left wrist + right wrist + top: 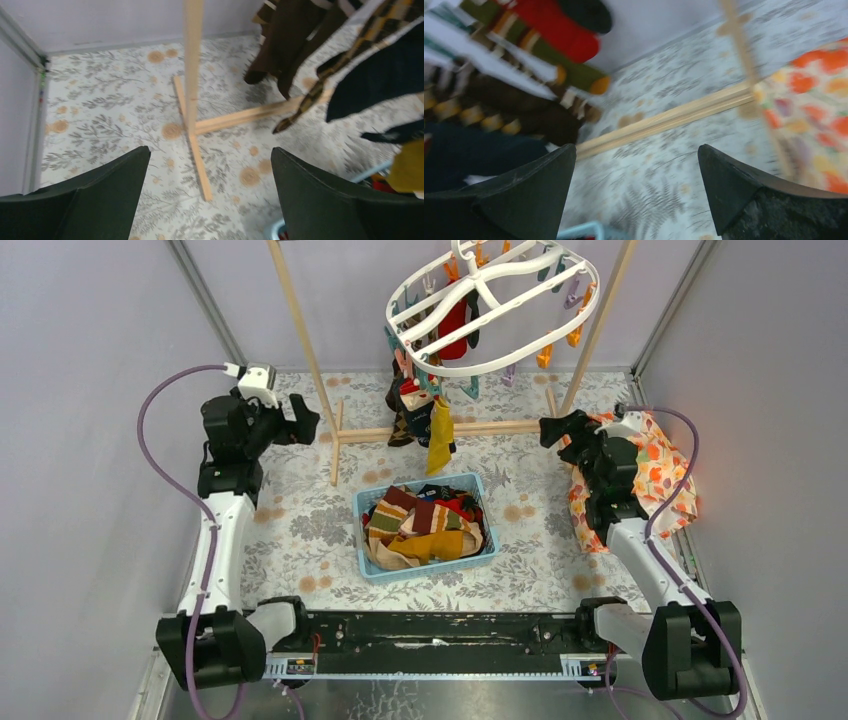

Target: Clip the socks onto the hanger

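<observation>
Socks [440, 435], perhaps fifteen, one hanger [596, 302]

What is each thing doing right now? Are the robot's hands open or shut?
Left hand: open, empty.
Right hand: open, empty.
Hanger: hanging up, partly filled.
Clipped socks: dangling from the hanger.
Basket: on the table, full.
Loose socks: piled in the basket, not yet clipped.
Cloth: crumpled in a heap.
</observation>
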Controlling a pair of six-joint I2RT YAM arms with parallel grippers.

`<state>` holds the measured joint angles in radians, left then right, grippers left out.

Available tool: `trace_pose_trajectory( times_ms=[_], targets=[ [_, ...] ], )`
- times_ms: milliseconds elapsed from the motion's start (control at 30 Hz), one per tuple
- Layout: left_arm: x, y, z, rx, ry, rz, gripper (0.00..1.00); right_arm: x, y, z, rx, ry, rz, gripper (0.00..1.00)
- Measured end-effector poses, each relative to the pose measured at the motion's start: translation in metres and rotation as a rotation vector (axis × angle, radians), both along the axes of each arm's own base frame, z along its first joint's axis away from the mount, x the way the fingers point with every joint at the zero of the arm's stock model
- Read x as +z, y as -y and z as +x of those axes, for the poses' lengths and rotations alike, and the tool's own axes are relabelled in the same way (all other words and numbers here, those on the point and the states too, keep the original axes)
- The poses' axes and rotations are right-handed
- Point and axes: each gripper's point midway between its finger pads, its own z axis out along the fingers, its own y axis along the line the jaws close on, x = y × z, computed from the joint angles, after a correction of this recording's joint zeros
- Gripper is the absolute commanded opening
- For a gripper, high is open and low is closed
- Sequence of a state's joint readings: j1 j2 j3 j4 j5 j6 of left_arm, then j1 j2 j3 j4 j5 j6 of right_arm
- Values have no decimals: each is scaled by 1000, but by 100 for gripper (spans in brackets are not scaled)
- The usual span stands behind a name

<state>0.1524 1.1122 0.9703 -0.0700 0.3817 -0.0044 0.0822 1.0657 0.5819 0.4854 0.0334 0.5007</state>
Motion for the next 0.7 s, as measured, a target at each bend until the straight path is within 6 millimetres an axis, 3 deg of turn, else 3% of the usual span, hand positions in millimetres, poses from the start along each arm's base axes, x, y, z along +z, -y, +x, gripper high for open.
trace_pose_trajectory(
  times_ms=[167,333,533,700],
  targets=[
    [9,18,-21,-100,-129,-28,99,3,-49,-10,255,-30,134,100],
    [16,28,-21,-161,-240,-69,99,30,-89,-26,483,24,258,97],
    [-3,39,-28,-222,-374,-129,99,84,-137,-42,741,139,316,96],
    [3,55,-42,-312,-400,-174,99,142,-171,-57,943,287,340,94]
  ],
)
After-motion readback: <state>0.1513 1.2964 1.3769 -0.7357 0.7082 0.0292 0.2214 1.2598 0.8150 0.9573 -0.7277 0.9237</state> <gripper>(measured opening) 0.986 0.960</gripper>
